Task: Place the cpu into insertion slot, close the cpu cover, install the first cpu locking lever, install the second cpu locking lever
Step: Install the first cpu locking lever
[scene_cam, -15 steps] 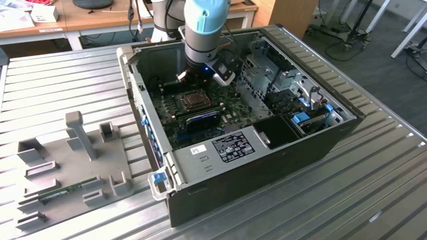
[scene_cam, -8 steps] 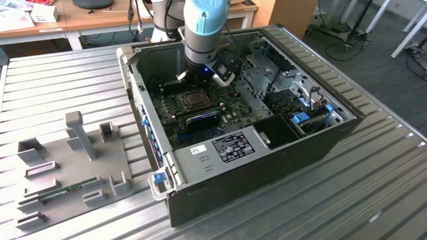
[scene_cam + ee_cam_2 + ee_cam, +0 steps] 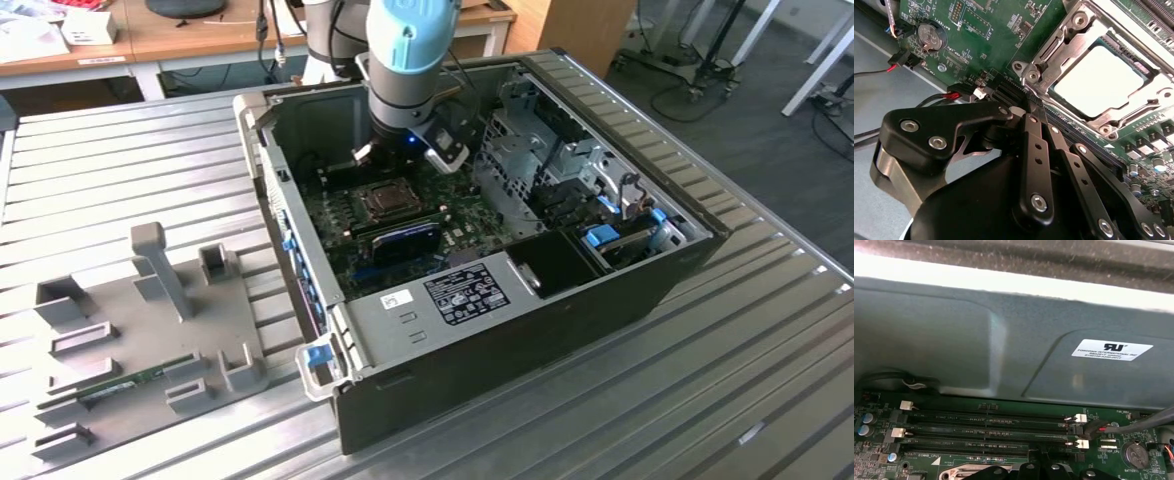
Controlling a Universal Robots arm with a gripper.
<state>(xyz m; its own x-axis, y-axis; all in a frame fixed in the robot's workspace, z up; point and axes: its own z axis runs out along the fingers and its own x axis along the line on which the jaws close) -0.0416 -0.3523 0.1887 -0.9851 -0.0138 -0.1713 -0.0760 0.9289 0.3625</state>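
**Tool over the board, cpu seated in slot**

Hangs inside the open case on the counter, arm reaching down from above. Tool poised just beside the slot, at its 8 o'clock in the second wrist view; black fingers drawn together, nothing between them. Cannot tell whether the tips touch the board.

Cpu lying flat in the slot, pale top showing. Cover down around it, silvery frame bordering the chip on all sides. Cannot tell how the levers stand.

In the exterior view, slot near the middle of the board, at 6 o'clock from the tool. Grey fixture well apart on the counter at the case's 8 o'clock, with a green memory stick lying in it.

In the first wrist view, long black memory slots running beneath the case wall, coin cell near them.
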